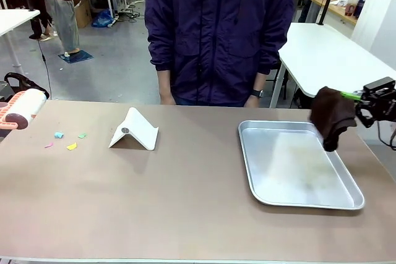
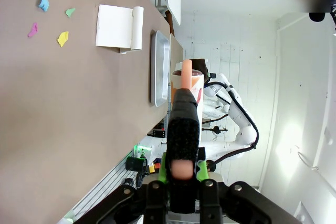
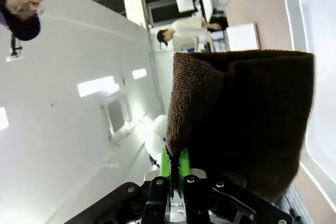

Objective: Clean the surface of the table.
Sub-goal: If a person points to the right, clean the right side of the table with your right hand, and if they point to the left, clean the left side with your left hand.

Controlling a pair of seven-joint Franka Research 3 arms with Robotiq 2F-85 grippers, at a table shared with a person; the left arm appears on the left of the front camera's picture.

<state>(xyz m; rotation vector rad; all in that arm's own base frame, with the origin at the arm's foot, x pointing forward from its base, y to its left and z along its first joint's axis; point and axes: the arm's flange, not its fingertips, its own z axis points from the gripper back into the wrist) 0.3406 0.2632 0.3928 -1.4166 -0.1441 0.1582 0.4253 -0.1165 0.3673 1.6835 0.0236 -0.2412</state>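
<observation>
A wide brownish-tan table fills the lower half of the front view. Its long axis runs from 9 o'clock to 3 o'clock, so its short ends point to the robot's left and right, and one long pale edge lies along the bottom of the picture. A person in a dark purple jacket stands at 12 o'clock, just behind the far long edge.

At 9 o'clock a lint roller with a white roll and a pink frame sits above the table's left end. In the left wrist view the left gripper has its green pads pressed against the roller's black handle, pinching it.

Just right of the roller, small coloured paper scraps lie loose on the tabletop. To their right stands a white folded stand shaped like a low tent. A shiny metal tray lies flat on the table between 3 and 4 o'clock.

At 3 o'clock the right gripper reaches in from the picture's right edge, its jaws pinched tight on a dark brown cloth. The cloth hangs down over the tray's far right corner — whether it touches the tray I cannot tell.
</observation>
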